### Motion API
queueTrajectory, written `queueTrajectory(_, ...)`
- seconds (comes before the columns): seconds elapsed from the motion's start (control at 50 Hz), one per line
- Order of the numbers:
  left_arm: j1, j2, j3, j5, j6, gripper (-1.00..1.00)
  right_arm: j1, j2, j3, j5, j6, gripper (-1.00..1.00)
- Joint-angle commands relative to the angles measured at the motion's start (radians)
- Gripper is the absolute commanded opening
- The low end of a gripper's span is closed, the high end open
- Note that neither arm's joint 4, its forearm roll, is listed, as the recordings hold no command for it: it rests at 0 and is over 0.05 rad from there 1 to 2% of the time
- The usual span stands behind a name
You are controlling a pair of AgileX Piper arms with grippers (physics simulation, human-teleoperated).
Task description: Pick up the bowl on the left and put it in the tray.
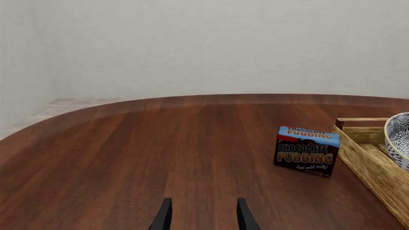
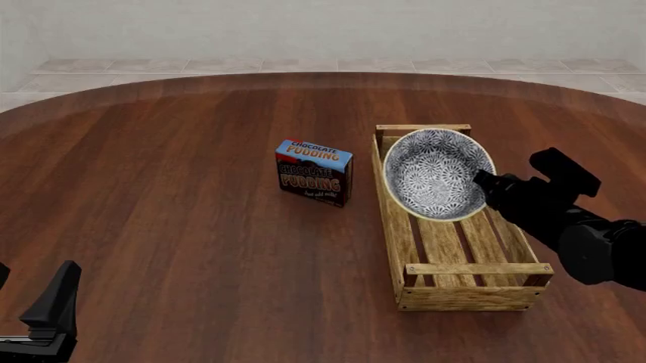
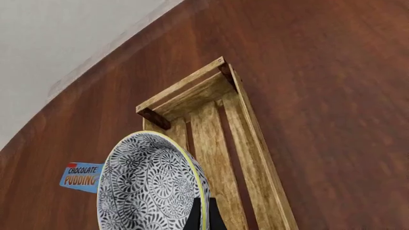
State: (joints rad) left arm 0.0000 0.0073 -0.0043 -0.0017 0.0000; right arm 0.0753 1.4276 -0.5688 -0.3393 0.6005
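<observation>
The blue-and-white patterned bowl hangs tilted on edge over the far half of the wooden slat tray, its inside facing the front camera. My right gripper is shut on the bowl's right rim. The right wrist view shows the bowl pinched at its cream rim by the fingers, with the tray below. My left gripper stands open and holds nothing, low over the table at the near left. Its view catches the bowl and tray at the picture's edge.
A small chocolate pudding box stands upright on the dark wooden table, just left of the tray's far end; it also shows in both wrist views. The round table's far edge curves in front of a pale wall.
</observation>
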Motion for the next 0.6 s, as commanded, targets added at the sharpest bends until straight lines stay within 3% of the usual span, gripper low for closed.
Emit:
queueTrajectory(0.02,0.000,0.000,0.000,0.000,0.000,1.00,-0.002,0.029,0.002,-0.036,0.020,-1.00)
queueTrajectory(0.6,0.000,0.000,0.000,0.000,0.000,1.00,-0.013,0.121,0.007,-0.113,0.061,-1.00)
